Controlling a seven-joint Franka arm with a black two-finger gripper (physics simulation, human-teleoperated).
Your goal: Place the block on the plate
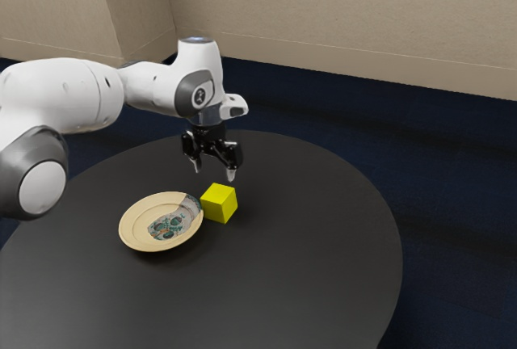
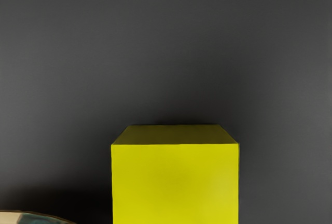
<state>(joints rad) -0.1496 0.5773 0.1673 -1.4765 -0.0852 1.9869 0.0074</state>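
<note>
Above the table, my gripper (image 1: pixel 214 173) stands open, its two fingers apart and nothing between them. Just below its tips, the yellow block (image 1: pixel 219 203) rests on the table, right beside the plate's rim. The round cream plate (image 1: pixel 139 238) has a green and grey picture on it and lies toward the exterior view's left of the block. In the wrist view the block (image 2: pixel 175 182) shows large under my hand, with a bit of the plate (image 2: pixel 9 218) at the corner.
The round black table (image 1: pixel 323 228) carries the plate and block. Its curved edge runs behind the gripper and round the exterior view's right side. A beige wall (image 1: pixel 339 18) stands beyond the dark blue floor.
</note>
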